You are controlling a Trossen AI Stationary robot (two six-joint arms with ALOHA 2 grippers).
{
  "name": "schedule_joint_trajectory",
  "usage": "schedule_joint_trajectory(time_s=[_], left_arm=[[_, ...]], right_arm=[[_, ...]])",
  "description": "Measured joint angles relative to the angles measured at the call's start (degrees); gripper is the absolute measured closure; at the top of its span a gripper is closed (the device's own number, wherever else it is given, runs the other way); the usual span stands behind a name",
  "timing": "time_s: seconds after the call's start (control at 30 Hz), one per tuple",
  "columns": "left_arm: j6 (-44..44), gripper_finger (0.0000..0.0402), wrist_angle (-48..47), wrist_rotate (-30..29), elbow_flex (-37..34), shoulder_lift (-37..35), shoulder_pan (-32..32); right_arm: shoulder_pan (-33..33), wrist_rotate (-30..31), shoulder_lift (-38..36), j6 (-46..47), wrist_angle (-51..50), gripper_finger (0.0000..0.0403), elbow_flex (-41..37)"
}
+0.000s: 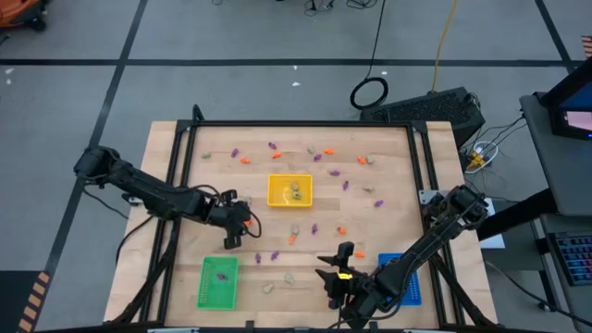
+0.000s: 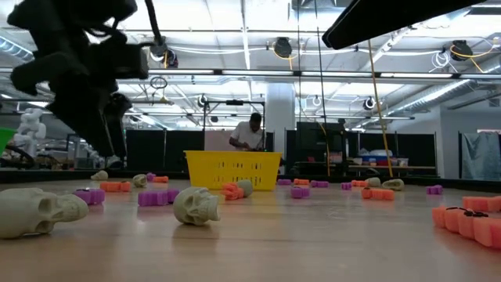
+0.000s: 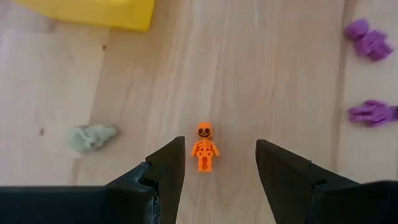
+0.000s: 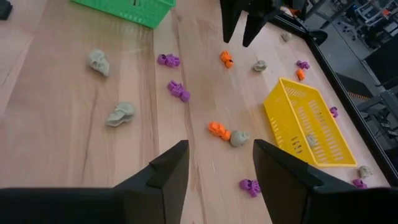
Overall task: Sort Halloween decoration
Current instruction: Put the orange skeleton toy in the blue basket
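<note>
In the left wrist view an orange skeleton [image 3: 204, 147] lies flat on the bare wood right in front of the lens, between the two dark fingers [image 3: 163, 171] but touching neither; their tips stand apart with nothing clamped. In the high view, going from the left of the frame, the left gripper [image 1: 231, 233] hangs over the table [image 1: 176, 194] at left centre, just above the green tray [image 1: 218, 281] in the lower left, which holds a single purple piece. The yellow tray [image 1: 289, 191] sits in the middle with pale skulls inside. Loose Halloween decoration [image 1: 292, 238] in orange, purple and pale beige-grey is strewn across the wood, in a band along the upper edge and around the centre, with a few more near the lower edge. Right of centre at the bottom, the right gripper [image 1: 335, 277] hovers over the boards, its fingers [image 4: 166, 173] parted and empty in its own wrist view. Beyond it, at the lower right, the blue tray [image 1: 413, 289] shows partly under the right arm. In the low view two pale skulls [image 2: 196, 205] rest at the lower left of the frame, and a person [image 2: 250, 135] stands in the room behind the yellow tray.
</note>
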Motion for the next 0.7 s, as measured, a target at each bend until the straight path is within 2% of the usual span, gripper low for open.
schedule_joint_trajectory(time_s=[0.27, 0.5, 0.7], left_arm=[[0.1, 0.0208, 8.2, 0.3, -7.2, 1.4, 0.0], [1.5, 0.0209, 9.3, -0.3, -8.2, 1.4, 0.1], [1.9, 0.0253, 11.7, 0.9, -8.2, 1.4, 1.2]], right_arm=[[0.0, 0.0, 0.0, -0.5, 0.6, 0.0238, 0.0], [0.0, 0.0, 0.0, -1.7, 2.1, 0.0238, 0.0], [0.0, 0.0, 0.0, -1.7, 2.1, 0.0238, 0.0]])
